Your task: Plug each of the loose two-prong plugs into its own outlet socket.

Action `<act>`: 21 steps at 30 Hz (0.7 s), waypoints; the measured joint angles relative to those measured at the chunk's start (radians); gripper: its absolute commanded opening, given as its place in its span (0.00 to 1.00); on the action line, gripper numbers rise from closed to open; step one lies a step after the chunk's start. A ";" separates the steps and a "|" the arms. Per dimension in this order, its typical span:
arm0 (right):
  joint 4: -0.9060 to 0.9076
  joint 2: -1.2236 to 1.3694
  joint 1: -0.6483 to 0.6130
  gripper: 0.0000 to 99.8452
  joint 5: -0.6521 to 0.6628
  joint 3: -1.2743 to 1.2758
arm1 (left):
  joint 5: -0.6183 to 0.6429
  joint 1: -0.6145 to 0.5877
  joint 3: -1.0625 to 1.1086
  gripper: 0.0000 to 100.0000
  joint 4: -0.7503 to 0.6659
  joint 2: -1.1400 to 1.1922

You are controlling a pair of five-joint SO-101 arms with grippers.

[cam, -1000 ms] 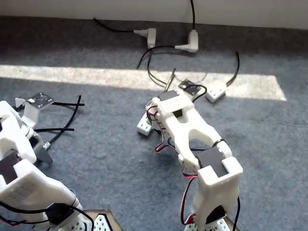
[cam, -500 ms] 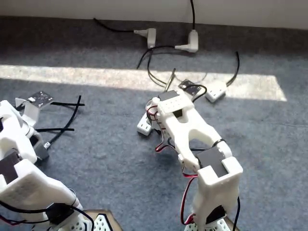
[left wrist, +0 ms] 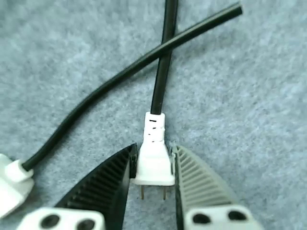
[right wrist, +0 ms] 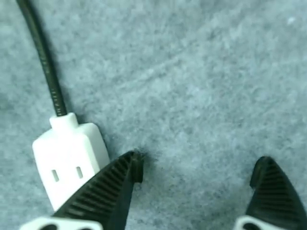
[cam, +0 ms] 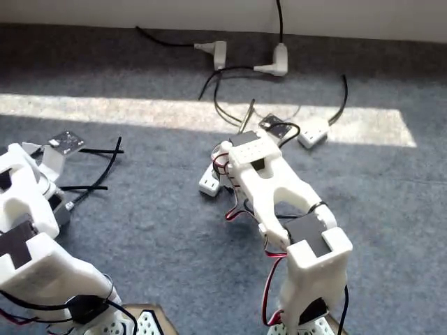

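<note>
My left gripper (left wrist: 153,150) is shut on a white two-prong plug (left wrist: 153,163), one finger pressed on each side and the prongs pointing back at the wrist. Its black cord (left wrist: 162,72) runs away over the grey carpet. In the high view this gripper (cam: 59,209) sits at the left with the plug (cam: 68,206). My right gripper (right wrist: 199,175) stands open just above the carpet, with a white outlet socket (right wrist: 69,155) beside one finger, outside the jaws. The high view puts this socket (cam: 208,183) by the centre arm's tip.
A second white socket (cam: 314,131) lies in the sunlit strip at the right. Two white plug ends (cam: 218,52) (cam: 276,66) lie near the far wall. Black cables (cam: 98,178) loop beside the left arm, and another cable (left wrist: 120,76) crosses the held cord.
The left arm has shifted slightly forward and to the right with the plug in its grip. The right arm has not moved.
</note>
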 measured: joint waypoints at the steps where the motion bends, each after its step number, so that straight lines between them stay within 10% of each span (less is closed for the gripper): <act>1: -0.017 0.000 0.000 0.34 0.000 0.005 | 0.032 0.018 -0.018 0.01 0.000 -0.017; 12: -0.066 0.000 0.002 0.34 0.009 0.008 | 0.678 0.287 -0.252 0.01 0.002 -0.489; 21: -0.066 0.000 0.003 0.34 0.282 0.008 | 1.355 0.486 -0.250 0.01 0.002 -0.922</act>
